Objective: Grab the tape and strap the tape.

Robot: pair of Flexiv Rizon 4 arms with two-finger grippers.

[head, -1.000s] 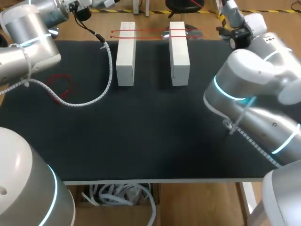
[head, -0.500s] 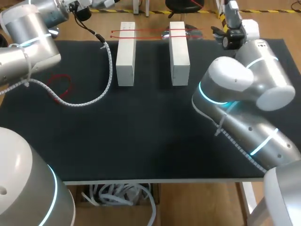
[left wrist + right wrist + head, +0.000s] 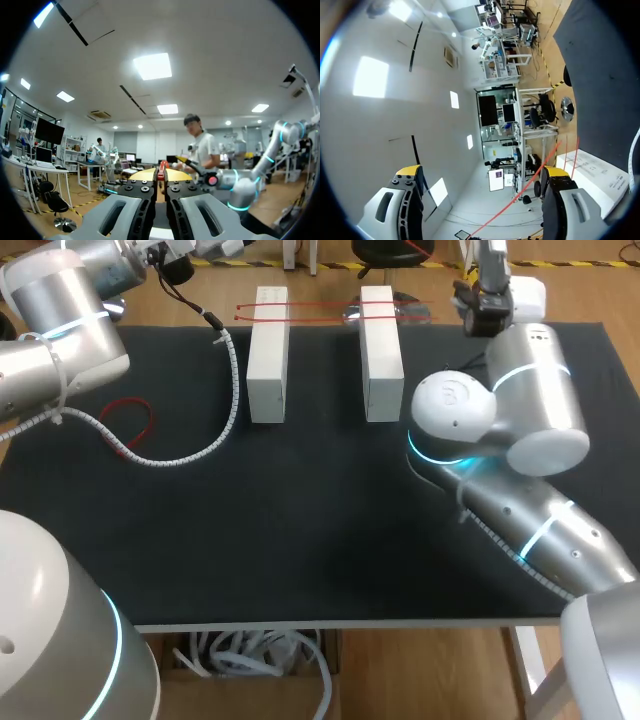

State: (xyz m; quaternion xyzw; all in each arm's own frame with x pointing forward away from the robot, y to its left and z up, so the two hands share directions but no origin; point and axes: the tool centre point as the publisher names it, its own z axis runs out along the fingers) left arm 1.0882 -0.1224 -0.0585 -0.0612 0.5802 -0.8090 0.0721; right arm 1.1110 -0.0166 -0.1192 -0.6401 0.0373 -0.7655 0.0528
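Tape [image 3: 330, 308] spans blocks [image 3: 268, 355] at 12 o'clock. The right gripper [image 3: 482, 200], spread wide, should straddle both strands squarely before closing. The left gripper [image 3: 160, 176] pinches a red strip [image 3: 161, 169].

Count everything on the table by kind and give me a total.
White blocks: 2
Red tape strands stretched across the blocks: 2
Loose red tape loop: 1
Total: 5
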